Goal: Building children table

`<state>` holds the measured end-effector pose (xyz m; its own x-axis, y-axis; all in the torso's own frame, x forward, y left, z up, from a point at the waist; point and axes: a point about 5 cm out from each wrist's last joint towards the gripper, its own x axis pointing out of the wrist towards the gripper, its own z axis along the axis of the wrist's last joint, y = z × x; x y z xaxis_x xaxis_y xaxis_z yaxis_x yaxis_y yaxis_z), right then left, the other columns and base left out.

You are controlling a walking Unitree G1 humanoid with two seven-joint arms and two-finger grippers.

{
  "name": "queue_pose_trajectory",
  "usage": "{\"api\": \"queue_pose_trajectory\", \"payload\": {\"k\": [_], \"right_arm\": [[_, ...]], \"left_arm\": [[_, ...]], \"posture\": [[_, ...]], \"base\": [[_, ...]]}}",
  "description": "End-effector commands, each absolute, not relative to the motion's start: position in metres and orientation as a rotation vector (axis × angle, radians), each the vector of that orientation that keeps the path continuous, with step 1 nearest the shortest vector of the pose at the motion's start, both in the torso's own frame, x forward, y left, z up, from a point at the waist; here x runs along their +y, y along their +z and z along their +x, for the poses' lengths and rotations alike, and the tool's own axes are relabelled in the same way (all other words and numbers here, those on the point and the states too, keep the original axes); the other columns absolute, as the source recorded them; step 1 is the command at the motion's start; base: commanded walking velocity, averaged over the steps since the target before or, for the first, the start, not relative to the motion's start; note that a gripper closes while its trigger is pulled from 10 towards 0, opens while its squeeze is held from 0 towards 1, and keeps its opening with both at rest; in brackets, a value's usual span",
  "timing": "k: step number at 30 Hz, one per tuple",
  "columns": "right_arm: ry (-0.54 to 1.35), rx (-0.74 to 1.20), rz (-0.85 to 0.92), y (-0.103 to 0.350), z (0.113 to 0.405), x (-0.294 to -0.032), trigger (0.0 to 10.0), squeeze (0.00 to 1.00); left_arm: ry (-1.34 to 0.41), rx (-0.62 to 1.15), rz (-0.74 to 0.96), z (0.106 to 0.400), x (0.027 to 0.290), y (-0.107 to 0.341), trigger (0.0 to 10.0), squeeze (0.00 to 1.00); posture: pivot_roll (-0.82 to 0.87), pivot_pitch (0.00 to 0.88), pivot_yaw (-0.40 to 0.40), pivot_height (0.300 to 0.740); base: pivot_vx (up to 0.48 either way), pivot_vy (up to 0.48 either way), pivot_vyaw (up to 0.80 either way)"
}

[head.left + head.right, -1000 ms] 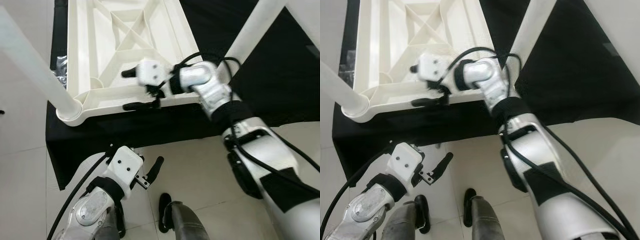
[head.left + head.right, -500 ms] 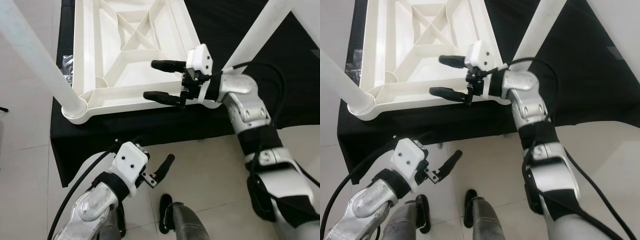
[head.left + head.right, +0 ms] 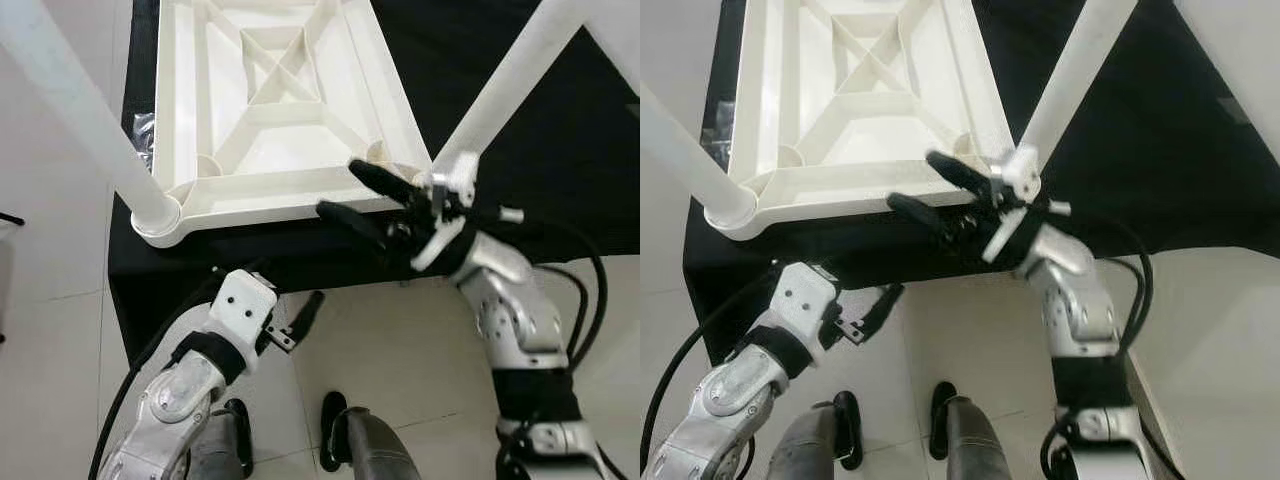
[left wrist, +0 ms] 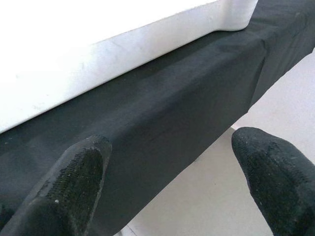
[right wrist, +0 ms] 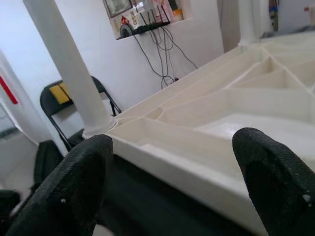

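Nearby | black cloth (image 3: 520,130) under tabletop (image 3: 270,110) | right pincer (image 3: 362,197) spread

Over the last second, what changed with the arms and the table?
The right end effector pulled back from over the upturned tabletop toward the robot, to the near edge by the right leg, fingers open, holding nothing. The left end effector stayed low and open in front of the black-draped platform. The tabletop and its fitted legs kept their places; the camera shifted slightly.

Your head views were bright and evenly lit, mostly sharp. White plastic glared in the left wrist view. Wrist-view fingertips (image 5: 74,191) looked sharp, in focus.
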<state>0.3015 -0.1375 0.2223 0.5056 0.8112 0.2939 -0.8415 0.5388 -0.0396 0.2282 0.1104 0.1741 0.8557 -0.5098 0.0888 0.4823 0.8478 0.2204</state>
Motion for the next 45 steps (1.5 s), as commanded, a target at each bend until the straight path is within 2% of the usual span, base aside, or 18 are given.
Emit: {"api": "queue_pose_trajectory", "payload": {"k": [1,3,8,14,20,23,29,32,45], "right_arm": [[1.009,-0.269,0.151,0.217,0.295,-0.140,10.0,0.00],[0.990,-0.199,0.201,0.199,0.283,-0.149,10.0,0.00],[0.971,-0.169,0.260,0.196,0.278,-0.153,10.0,0.00],[1.001,-0.163,0.300,0.195,0.278,-0.150,10.0,0.00],[1.002,-0.135,0.320,0.192,0.276,-0.151,10.0,0.00],[0.980,-0.094,0.324,0.185,0.275,-0.150,10.0,0.00],[0.957,-0.048,0.308,0.176,0.275,-0.143,10.0,0.00],[0.970,-0.052,0.310,0.176,0.274,-0.142,10.0,0.00],[1.179,0.033,0.245,0.166,0.253,-0.124,10.0,0.00]], "left_arm": [[-0.503,-0.124,0.203,0.228,0.115,0.168,10.0,0.00],[-0.478,-0.115,0.215,0.230,0.120,0.165,10.0,0.00],[-0.489,-0.116,0.215,0.231,0.117,0.162,10.0,0.00],[-0.565,-0.094,0.231,0.231,0.106,0.150,10.0,0.00],[-0.651,-0.074,0.165,0.224,0.096,0.146,10.0,0.00],[-0.676,-0.067,0.156,0.222,0.094,0.145,10.0,0.00],[-0.691,-0.065,0.144,0.222,0.092,0.144,10.0,0.00],[-0.682,-0.076,0.132,0.223,0.092,0.146,10.0,0.00],[-0.660,-0.086,0.194,0.225,0.094,0.143,10.0,0.00]], "posture": [[0.06,0.260,-0.069,0.740],[0.06,0.256,-0.066,0.740],[0.05,0.251,-0.062,0.740],[0.03,0.237,-0.065,0.740],[0.03,0.239,-0.067,0.740],[0.02,0.239,-0.066,0.740],[0.02,0.239,-0.065,0.740],[0.02,0.240,-0.064,0.740],[0.03,0.246,-0.068,0.740]], "base": [[0.000,0.000,0.00],[0.000,0.000,0.80],[0.000,0.000,0.80],[0.000,0.000,0.80],[0.000,0.000,0.80],[0.000,0.000,0.00],[0.000,-0.480,0.00],[0.000,0.000,0.00],[0.000,0.000,0.80]]}}
